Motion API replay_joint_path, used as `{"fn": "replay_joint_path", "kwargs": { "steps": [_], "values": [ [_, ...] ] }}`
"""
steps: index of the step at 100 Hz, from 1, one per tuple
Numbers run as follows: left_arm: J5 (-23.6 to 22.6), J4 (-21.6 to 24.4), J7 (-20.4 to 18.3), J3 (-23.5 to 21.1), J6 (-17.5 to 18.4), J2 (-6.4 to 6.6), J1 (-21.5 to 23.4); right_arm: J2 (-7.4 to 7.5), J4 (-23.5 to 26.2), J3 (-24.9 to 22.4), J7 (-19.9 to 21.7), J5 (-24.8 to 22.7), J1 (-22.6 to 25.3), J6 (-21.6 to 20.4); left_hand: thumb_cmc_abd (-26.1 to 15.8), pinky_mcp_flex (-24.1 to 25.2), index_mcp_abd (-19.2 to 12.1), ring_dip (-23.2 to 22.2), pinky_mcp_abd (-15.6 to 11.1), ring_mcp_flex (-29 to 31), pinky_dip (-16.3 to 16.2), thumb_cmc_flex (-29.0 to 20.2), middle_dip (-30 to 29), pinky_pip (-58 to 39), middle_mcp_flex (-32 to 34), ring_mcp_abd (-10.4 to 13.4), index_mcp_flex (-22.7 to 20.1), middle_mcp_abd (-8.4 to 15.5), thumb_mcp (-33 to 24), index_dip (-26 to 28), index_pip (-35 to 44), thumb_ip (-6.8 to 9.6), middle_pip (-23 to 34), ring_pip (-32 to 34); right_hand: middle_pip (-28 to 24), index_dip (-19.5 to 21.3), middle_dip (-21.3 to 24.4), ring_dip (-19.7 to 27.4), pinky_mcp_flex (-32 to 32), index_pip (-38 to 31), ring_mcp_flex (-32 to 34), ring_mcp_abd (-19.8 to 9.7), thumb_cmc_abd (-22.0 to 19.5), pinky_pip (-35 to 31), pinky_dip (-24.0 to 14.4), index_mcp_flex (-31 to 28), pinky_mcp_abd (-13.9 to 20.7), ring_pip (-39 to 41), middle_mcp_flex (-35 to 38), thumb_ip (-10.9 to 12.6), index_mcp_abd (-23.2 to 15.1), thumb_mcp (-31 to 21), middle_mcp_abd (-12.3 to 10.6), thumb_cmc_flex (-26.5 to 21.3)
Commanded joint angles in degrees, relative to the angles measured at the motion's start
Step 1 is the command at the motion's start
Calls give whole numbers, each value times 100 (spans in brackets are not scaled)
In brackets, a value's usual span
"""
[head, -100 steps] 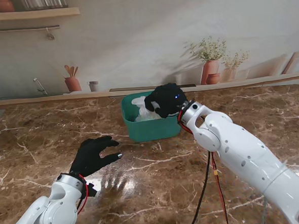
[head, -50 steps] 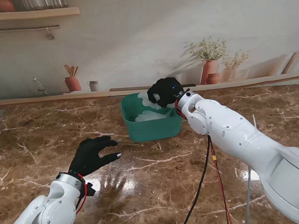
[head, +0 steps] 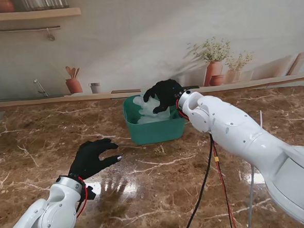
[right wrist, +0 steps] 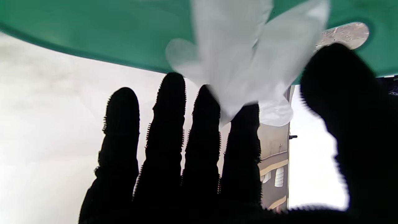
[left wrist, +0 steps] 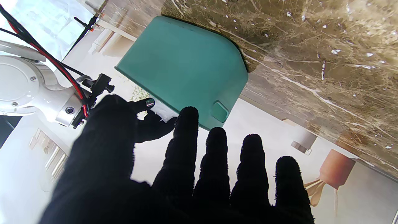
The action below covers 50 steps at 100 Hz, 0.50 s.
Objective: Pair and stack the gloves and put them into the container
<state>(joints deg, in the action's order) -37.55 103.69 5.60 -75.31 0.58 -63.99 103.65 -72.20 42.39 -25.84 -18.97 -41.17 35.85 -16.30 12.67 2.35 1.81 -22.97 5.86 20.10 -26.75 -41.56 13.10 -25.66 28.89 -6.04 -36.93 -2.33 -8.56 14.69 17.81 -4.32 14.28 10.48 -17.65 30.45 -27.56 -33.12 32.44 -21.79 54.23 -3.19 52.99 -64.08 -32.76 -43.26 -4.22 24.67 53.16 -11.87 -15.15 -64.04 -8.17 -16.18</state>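
Observation:
The green container (head: 155, 132) stands at the table's middle, far from me. My right hand (head: 164, 95) hovers over its far right part, in a black covering. White gloves (head: 145, 108) rise out of the container up to this hand. In the right wrist view, the white gloves (right wrist: 248, 62) hang between thumb and index finger, against the container (right wrist: 93, 31); the other fingers (right wrist: 161, 140) are stretched out. My left hand (head: 95, 156) is open, fingers spread, low over the marble nearer to me and left of the container (left wrist: 183, 68). It holds nothing.
The marble table (head: 161, 186) runs to a back ledge with painted pots (head: 214, 71) on the wall behind. Black and red cables (head: 215, 177) hang from my right arm over the table's right half.
My right hand has come down and shifted left over the container, with the white gloves under it. The left hand has stayed in place.

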Motion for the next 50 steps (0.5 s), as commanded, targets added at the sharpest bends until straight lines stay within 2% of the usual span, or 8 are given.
{"fn": "replay_joint_path", "kwargs": {
  "steps": [1,27,38,50],
  "values": [
    [2,-12,-5,18,3,6,16,81,87,-116,69,-62,-24,32,-165,80,-146,60,-55,-174,-34,-94,-69,187,-44,269,-42,152,184,19,21,138,-117,-153,177,-129,197,151,-191,194,-200,150,-52,181,-169,230,-93,-195,-302,153,28,75,44,348],
    [4,-40,23,37,45,3,-11,371,717,-481,577,-301,195,144,-178,81,-168,67,-55,-179,-41,-98,-75,212,-52,270,-40,158,205,28,29,139,-126,-164,563,-343,613,358,-430,381,-484,382,-245,552,-336,390,-175,-618,-745,138,-244,237,176,710],
    [-9,-40,30,35,65,4,-19,512,1044,-756,633,-525,381,163,-185,79,-159,67,-55,-181,-47,-97,-77,221,-51,260,-40,138,220,33,33,140,-128,-165,602,-376,698,399,-451,376,-480,384,-373,621,-366,350,-182,-676,-713,142,-224,273,191,784],
    [-24,-52,51,30,87,2,-27,750,1759,-1446,765,-937,928,232,-190,56,-162,63,-72,-178,-67,-82,-78,199,-64,255,11,132,241,24,5,142,-132,-162,598,-429,748,505,-589,409,-662,202,-936,1005,-318,436,-61,-839,-803,237,48,666,143,877]
  ]
}}
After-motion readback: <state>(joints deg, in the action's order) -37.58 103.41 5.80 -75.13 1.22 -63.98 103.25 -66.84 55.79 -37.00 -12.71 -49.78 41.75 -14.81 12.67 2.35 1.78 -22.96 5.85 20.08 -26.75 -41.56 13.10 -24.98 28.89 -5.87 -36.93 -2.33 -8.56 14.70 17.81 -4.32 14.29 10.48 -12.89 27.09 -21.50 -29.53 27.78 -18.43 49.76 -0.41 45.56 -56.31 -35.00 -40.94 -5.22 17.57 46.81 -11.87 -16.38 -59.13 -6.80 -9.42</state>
